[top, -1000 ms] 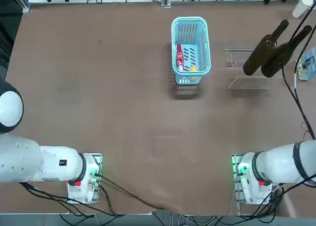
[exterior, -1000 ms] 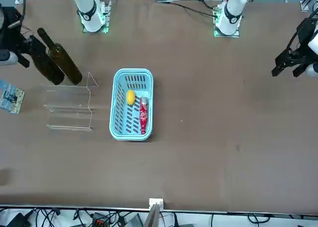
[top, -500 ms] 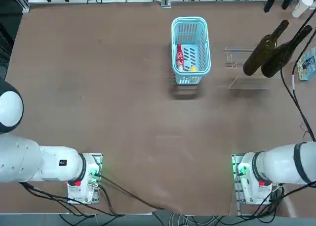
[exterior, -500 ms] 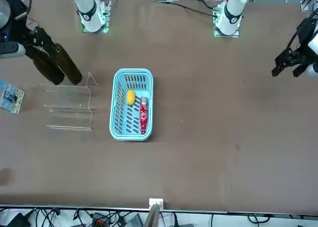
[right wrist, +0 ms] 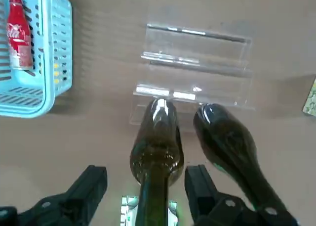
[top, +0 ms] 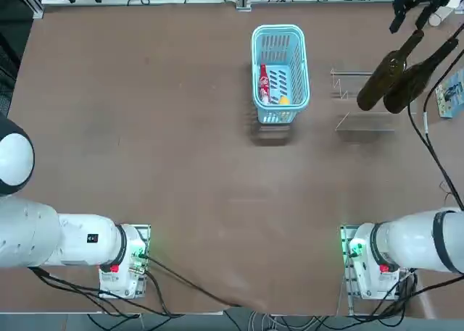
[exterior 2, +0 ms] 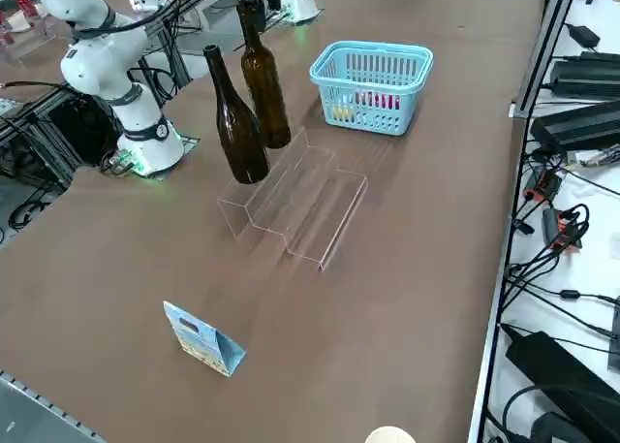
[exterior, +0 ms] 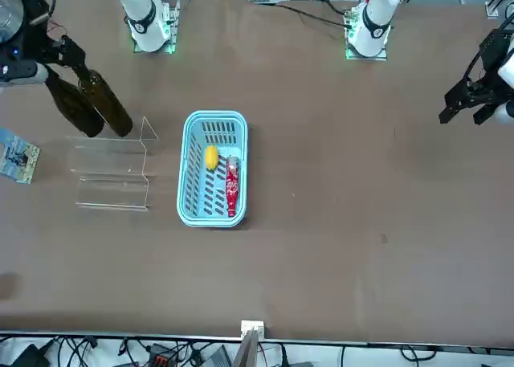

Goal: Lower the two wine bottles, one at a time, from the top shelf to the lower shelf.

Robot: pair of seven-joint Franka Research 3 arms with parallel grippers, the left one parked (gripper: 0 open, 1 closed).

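Now two dark olive-brown glass wine bottles (exterior 2: 240, 123) (exterior 2: 264, 79) are standing upright, slim necks pointing up, on the clear acrylic stand's top shelf (exterior 2: 274, 175), at 3 o'clock from the light-blue plastic basket (top: 280, 72). The right gripper (right wrist: 143, 199), spread wide, is straddling one neck without touching.

The right arm reaches far forward — its claw (right wrist: 143, 194) pointing down, fingers (right wrist: 89, 189) spread wide.

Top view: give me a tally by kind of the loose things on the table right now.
Wine bottles: 2
Clear stepped stand: 1
Blue basket: 1
Red bottle in basket: 1
Yellow item in basket: 1
Blue card: 1
White cylinder: 1
Total: 8
Right claw open around one bottle's neck.
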